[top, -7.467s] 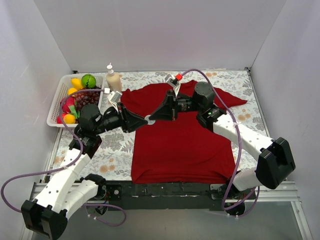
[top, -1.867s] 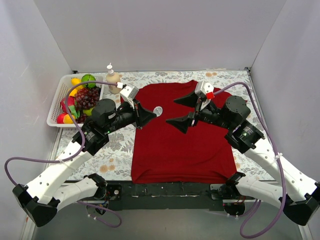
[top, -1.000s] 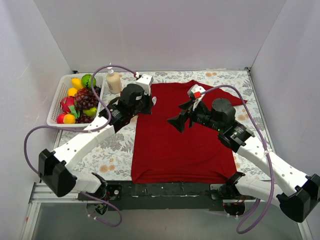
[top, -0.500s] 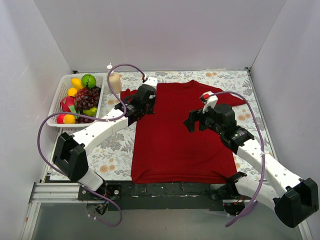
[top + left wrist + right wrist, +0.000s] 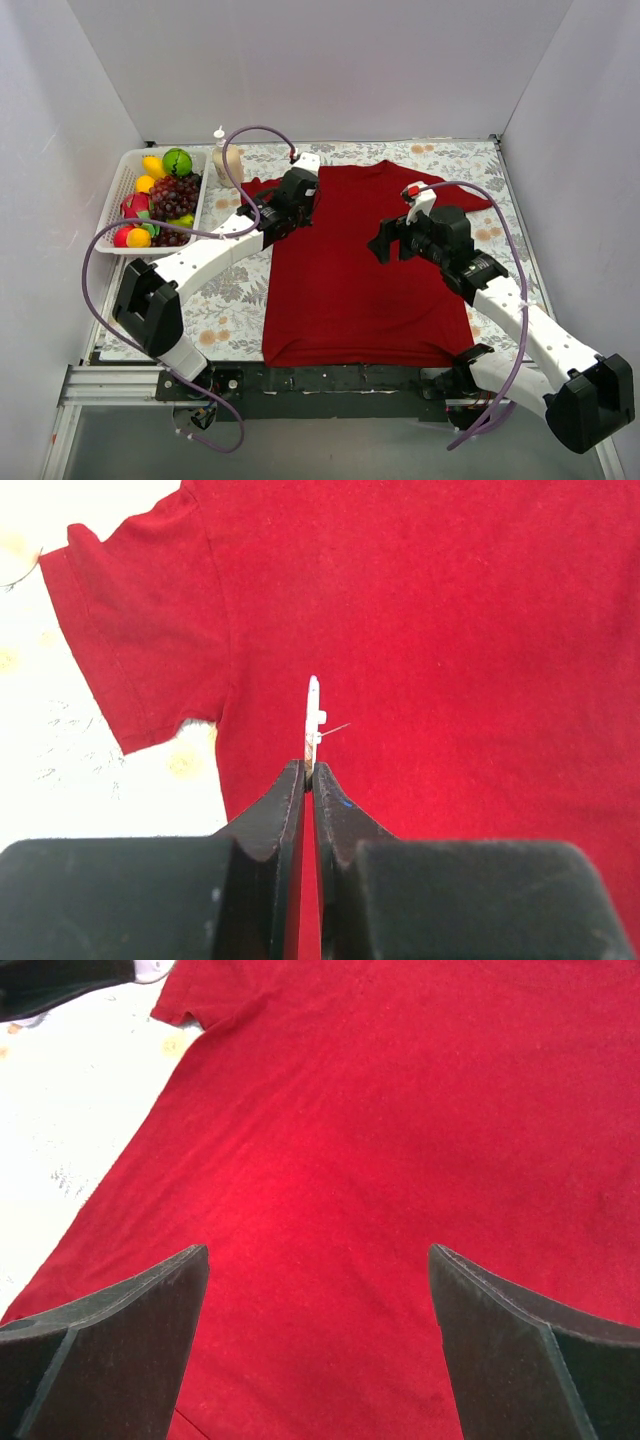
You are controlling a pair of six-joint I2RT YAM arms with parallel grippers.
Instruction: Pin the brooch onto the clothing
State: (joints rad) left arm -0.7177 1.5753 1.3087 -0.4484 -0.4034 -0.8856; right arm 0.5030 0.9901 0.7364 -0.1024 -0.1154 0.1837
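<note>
Jutting forward from left fingers [image 5: 275, 815], brooch [image 5: 313, 720], seemingly edge-on.

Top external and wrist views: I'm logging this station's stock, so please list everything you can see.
T-shirt: one, dark red, spread flat on the cloth.
brooch: one, silvery-white, held edge-on above the shirt, near the sleeve on the basket's side.
tablecloth: one, pale floral, under everything.
basket: one, white, far left.
fruit: several, yellow, green, purple, red, in the basket.
pump bottle: one, beige, beside the basket.
left tool: one, black, shut on the brooch.
right tool: one, black, open, over the shirt.
</note>
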